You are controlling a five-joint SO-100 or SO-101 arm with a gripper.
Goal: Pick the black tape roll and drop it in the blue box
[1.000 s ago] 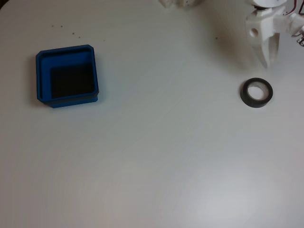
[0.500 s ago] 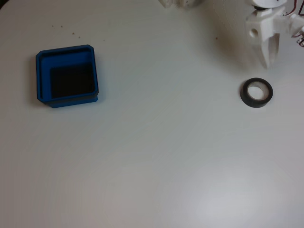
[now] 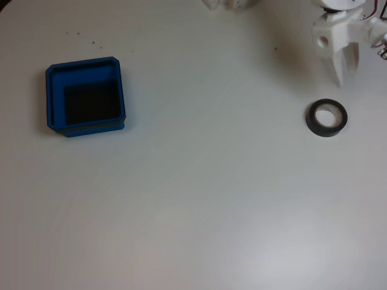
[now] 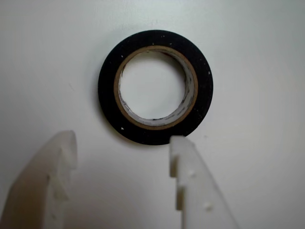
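Note:
The black tape roll (image 3: 311, 121) lies flat on the white table at the right in the fixed view, its pale core showing. My white gripper (image 3: 342, 78) hangs just above it in that picture, a short gap away, fingers pointing down toward it. Seen from the wrist, the tape roll (image 4: 107, 88) sits just past the fingertips, and my gripper (image 4: 123, 143) is open with bare table between its fingers; the right finger (image 4: 190, 181) nearly touches the roll's rim. The blue box (image 3: 55, 90) stands far off at the left with only its black floor showing inside.
The white base of the arm (image 3: 233, 3) pokes in at the top edge. Red wires (image 3: 381, 37) run beside the gripper at the right edge. A few dark specks (image 3: 92, 42) dot the table above the box. Wide bare table lies between roll and box.
The gripper's fingers have spread apart a little and its tips shifted slightly. The tape roll and the blue box stay where they were.

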